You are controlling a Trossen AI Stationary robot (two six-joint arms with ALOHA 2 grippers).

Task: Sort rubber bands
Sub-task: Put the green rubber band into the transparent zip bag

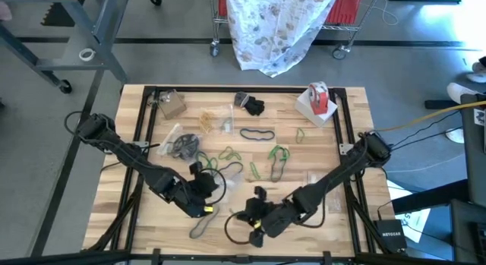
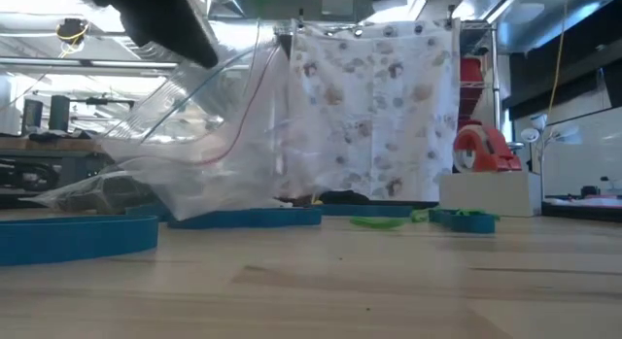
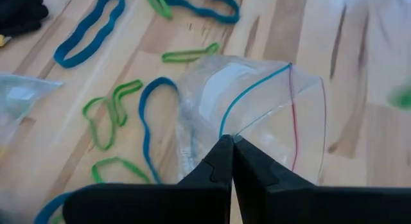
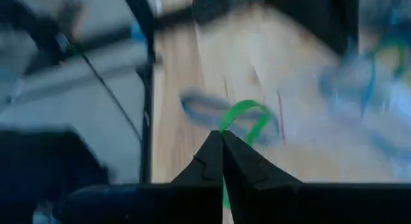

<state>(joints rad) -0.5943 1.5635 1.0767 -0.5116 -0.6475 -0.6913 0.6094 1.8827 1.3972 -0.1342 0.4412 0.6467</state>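
Observation:
Teal (image 3: 90,34) and green (image 3: 112,112) rubber bands lie loose on the wooden table, with more green ones (image 1: 278,153) mid-table. My left gripper (image 1: 203,180), at the near left, is shut on a clear zip bag (image 3: 257,108). In the low view the bag (image 2: 214,135) hangs from that gripper (image 2: 155,18). My right gripper (image 1: 244,217), near the front edge, is shut on a green rubber band (image 4: 245,115). My left gripper pinches the bag's zip edge (image 3: 239,135) between its two fingers, on the blue zip line. The fingers slant down from the table's left. The bag spreads away from them with its mouth gaping; its lower part reaches down to the table (image 2: 194,208). My right gripper pinches the green band by one spot of its loop (image 4: 225,129) between its two fingers. The rest of the loop stands out beyond the fingers, clear of the table. The fingers slant down toward the table's near left.
A red-and-white tape roll (image 1: 319,98) sits on a white box at the far right. Other clear bags (image 1: 182,143) lie at the far left, a blue band (image 1: 257,134) mid-table, and a greyish band (image 1: 201,227) near the front edge. A black frame (image 1: 152,90) rims the table.

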